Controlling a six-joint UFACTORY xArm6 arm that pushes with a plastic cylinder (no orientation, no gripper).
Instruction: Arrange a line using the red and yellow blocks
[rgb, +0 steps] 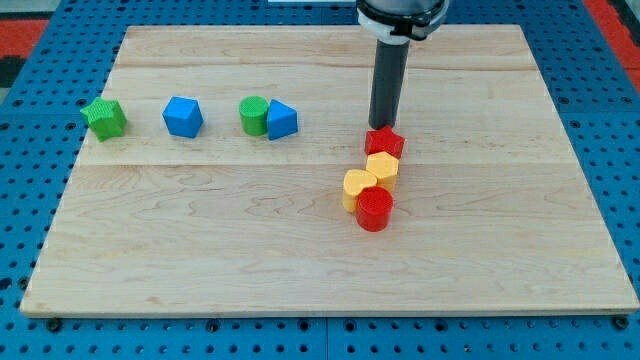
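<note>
My tip (384, 126) stands just above the red star-shaped block (385, 142) in the view, touching or almost touching its top edge. Below that block a yellow hexagonal block (382, 167), a yellow heart-shaped block (357, 186) and a red cylinder (375, 210) follow closely. The four form a short, slightly crooked column right of the board's centre, with the heart block offset to the view's left.
A green star-shaped block (104, 117), a blue block (183, 116), a green cylinder (254, 115) and a blue triangular block (281, 120) lie in a row across the upper left of the wooden board (200, 250). Blue pegboard surrounds the board.
</note>
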